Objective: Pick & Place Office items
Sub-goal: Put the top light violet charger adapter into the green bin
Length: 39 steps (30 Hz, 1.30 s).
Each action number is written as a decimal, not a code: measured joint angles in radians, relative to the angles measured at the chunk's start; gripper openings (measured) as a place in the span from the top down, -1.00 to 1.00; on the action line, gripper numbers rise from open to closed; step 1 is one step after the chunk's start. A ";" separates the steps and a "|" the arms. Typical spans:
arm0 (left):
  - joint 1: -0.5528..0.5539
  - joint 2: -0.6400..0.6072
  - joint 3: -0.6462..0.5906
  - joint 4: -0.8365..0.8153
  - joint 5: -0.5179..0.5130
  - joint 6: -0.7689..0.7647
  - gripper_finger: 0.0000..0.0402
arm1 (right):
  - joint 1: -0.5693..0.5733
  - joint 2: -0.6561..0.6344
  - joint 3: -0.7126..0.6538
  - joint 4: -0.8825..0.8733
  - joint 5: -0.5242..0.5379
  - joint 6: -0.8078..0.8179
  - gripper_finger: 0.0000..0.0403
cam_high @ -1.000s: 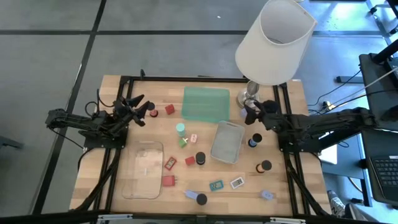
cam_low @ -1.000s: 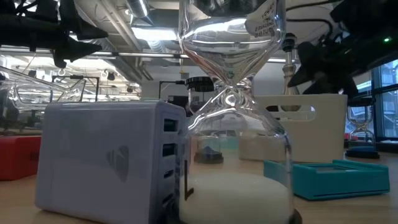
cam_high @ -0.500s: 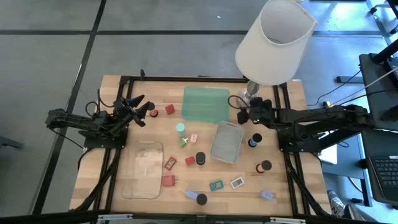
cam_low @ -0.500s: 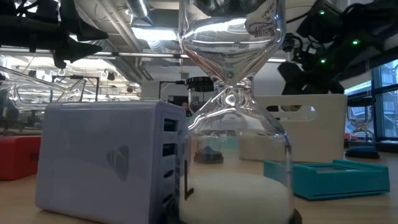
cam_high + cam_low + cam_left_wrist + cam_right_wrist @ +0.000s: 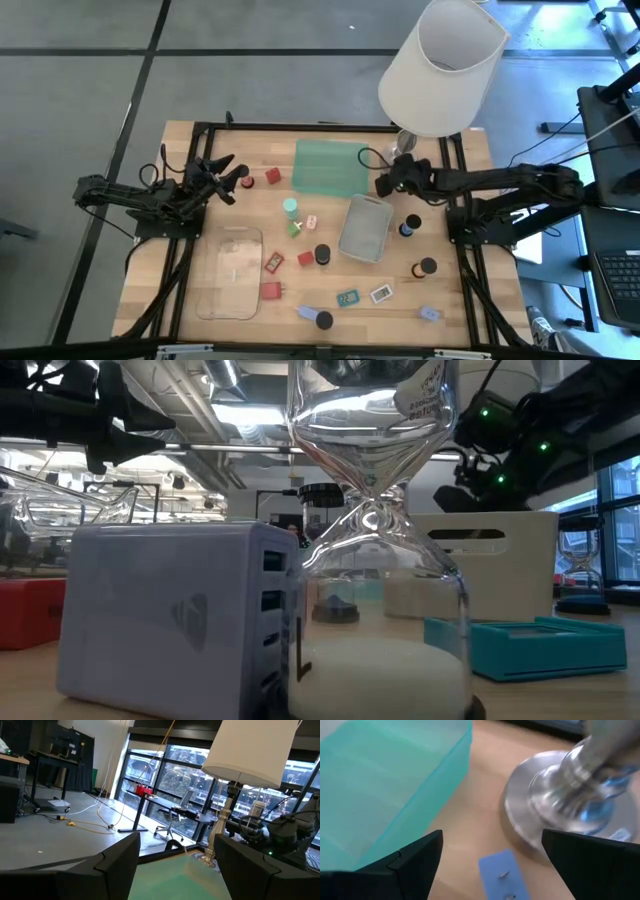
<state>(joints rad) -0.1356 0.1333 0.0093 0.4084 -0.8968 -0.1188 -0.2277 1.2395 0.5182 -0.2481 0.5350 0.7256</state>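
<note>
The office items lie scattered on the wooden table: red blocks, a teal disc, black round caps, small cards and pale blue-grey pieces. My right gripper is open between the green tray and the lamp's base. It hangs over a small blue piece that lies flat on the table, and touches nothing. My left gripper is open and empty at the table's left, near a red round piece.
A white-shaded lamp stands at the far right. A grey tray lies mid-table and a clear tray at the near left. In the low view an hourglass and a pale blue-grey block stand close to the camera.
My right gripper has come down lower, staying beside the lamp's base. It stays open.
</note>
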 joint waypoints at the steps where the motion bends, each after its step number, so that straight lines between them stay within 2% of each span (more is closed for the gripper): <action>1: 0.000 0.000 0.000 0.000 0.000 0.000 -0.25 | -0.007 0.003 0.000 0.000 -0.014 0.000 -0.71; 18: 0.000 0.000 0.000 -0.001 0.000 -0.001 -0.25 | -0.027 0.108 -0.001 0.001 -0.056 0.021 -0.68; 29: 0.000 0.000 0.000 -0.002 0.000 -0.001 -0.25 | -0.027 0.111 -0.001 -0.014 -0.056 0.018 -0.33; 39: 0.000 0.000 0.000 -0.002 0.000 -0.001 -0.25 | -0.027 0.111 -0.001 -0.018 -0.057 0.018 0.10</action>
<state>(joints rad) -0.1356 0.1333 0.0093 0.4068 -0.8970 -0.1199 -0.2546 1.3502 0.5171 -0.2665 0.4782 0.7437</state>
